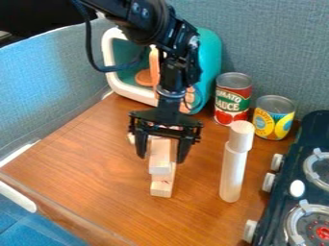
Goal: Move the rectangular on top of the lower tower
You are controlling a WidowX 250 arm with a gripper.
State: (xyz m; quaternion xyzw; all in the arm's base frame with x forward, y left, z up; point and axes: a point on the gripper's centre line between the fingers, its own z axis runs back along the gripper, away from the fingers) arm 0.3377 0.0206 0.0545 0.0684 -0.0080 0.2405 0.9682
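Observation:
The black gripper (162, 153) hangs over the wooden blocks left of the view's middle. Its fingers are spread open, one on each side of a pale rectangular block (160, 156). That block lies on top of another pale wooden block (162, 186), whose front end sticks out below it. Contact between the fingers and the upper block cannot be made out. To the right stands a taller white tower, a long cylinder (233, 175) with a shorter, wider cylinder (241, 136) on top. The gripper hides the rear part of the blocks.
Behind the arm is a teal and white toy oven-like box (208, 62) with orange pieces inside. Two cans, a red one (233, 98) and a yellow-blue one (273, 117), stand at the back right. A dark toy stove (288, 185) borders the wooden surface (99, 168) on the right.

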